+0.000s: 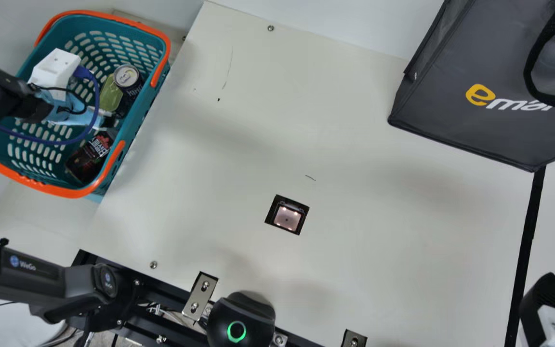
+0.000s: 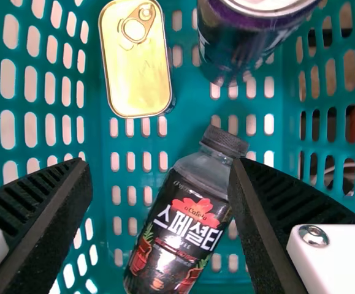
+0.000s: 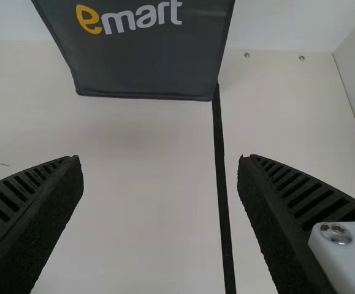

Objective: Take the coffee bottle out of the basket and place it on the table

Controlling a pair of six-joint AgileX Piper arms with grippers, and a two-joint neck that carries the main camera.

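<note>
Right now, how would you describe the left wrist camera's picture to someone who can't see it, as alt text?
A dark coffee bottle with a red flower on its label lies slanted in a teal slotted basket, seen past the open left gripper. Also in the basket are a gold-coloured tin and a dark can.

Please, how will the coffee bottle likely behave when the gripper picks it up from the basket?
The coffee bottle lies on its side and looks round, so it may roll if nudged on the basket floor. Its label shines, so it could feel slightly slippery. It should probably keep its shape in a moderate grip, as its sides show no dents.
</note>
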